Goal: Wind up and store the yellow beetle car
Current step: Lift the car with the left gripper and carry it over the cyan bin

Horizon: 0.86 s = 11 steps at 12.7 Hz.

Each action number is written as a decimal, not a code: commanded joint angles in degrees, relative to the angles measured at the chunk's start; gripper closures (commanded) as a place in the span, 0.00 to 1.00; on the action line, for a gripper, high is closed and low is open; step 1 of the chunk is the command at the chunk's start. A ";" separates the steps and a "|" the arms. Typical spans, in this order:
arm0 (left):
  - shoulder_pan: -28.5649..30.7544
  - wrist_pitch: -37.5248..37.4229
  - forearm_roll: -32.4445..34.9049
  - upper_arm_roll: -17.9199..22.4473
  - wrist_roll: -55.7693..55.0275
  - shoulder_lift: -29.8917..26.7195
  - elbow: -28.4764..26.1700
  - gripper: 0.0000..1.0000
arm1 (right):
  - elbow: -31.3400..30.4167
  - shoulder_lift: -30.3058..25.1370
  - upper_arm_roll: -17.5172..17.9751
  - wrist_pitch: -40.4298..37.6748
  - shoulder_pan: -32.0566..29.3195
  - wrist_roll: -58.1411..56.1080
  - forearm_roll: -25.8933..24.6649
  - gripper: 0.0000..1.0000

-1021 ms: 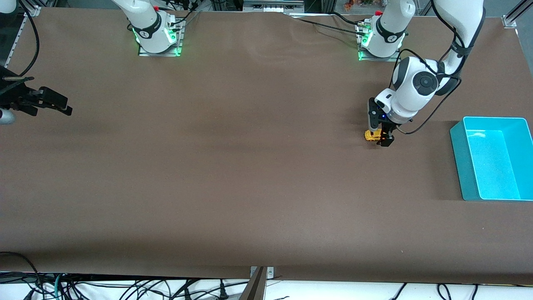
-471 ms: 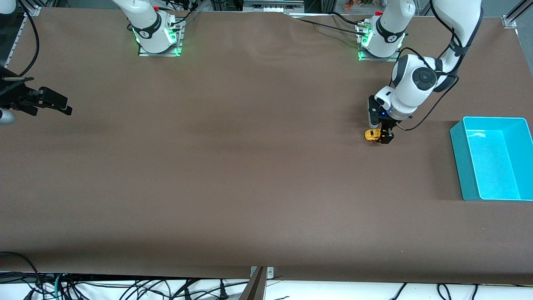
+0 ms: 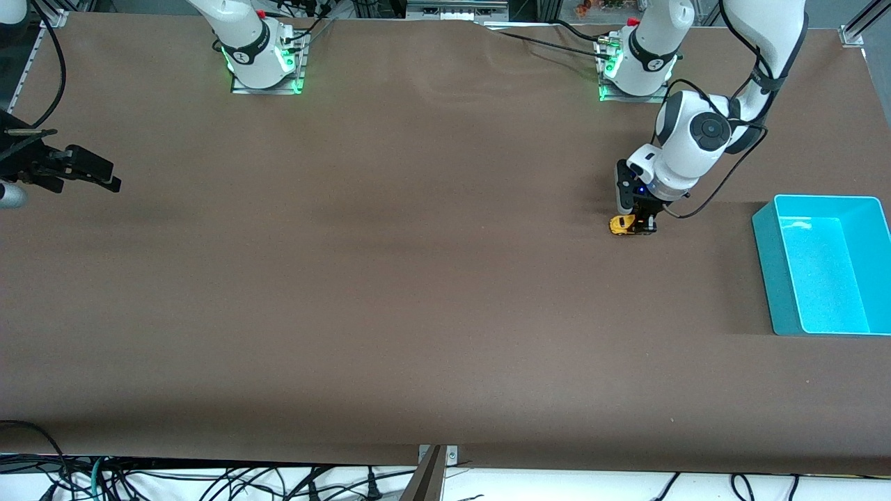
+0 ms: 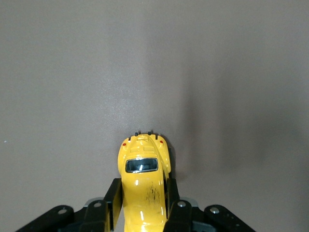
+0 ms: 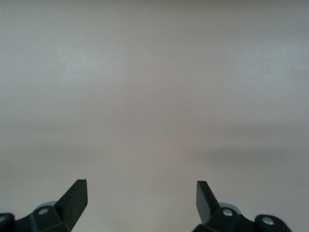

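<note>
You are in the winding step; the left pincer [image 3: 642, 227] is closed on the flanks of the yellow beetle car [image 3: 623, 225], which sits on the brown worktop [image 3: 418, 292] toward the left arm's end, well apart from the teal bin [image 3: 764, 264]; the car appears to rest on the worktop, though wheel contact is hidden. Judge the next move as a drag along the worktop with the wheels pressed down to load the spring; keep the grip firm and the travel straight, or the small body may slip or tip; storage in the bin is not yet done.

The left wrist view shows what the front view cannot: both fingers [image 4: 113, 203] touching the car body [image 4: 143, 186], with its roof and window clear; the front view alone shows the bin. The right pincer [image 5: 141, 199] waits at the right arm's end of the worktop; its fingers stand wide apart and hold nothing.
</note>
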 commanded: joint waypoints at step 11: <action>14.45 -41.93 1.02 1.42 18.43 -7.11 28.27 0.59 | -0.50 -0.79 0.07 -0.38 -0.78 0.35 0.96 0.00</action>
